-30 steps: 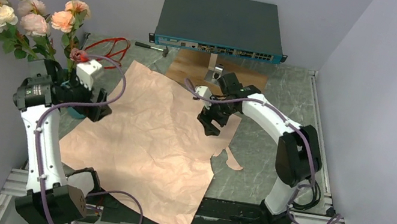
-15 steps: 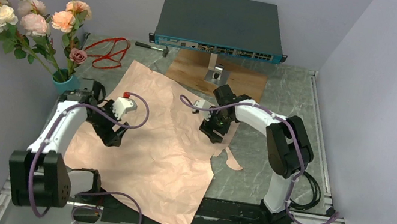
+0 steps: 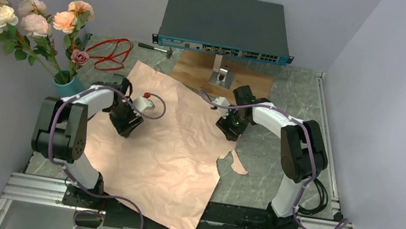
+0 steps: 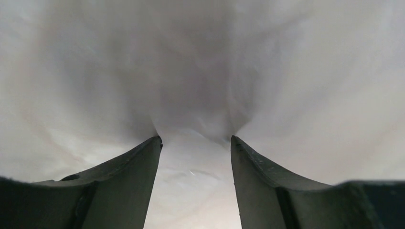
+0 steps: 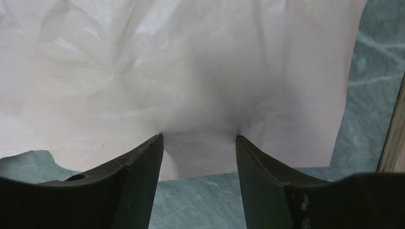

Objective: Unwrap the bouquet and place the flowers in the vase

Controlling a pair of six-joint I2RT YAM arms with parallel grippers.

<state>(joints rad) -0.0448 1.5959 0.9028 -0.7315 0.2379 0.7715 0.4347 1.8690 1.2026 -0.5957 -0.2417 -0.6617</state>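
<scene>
crowding the left fingers (image 4: 125, 187), paper (image 4: 200, 71) hides the table (image 3: 289, 104) beneath.

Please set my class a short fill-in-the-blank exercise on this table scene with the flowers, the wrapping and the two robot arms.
1. The flowers stand in the teal ____.
2. The left claw and the right claw both press their tips onto the pink ____.
3. The loose ribbon lying near the flowers is coloured ____.
Missing words: vase; paper; red.
</scene>
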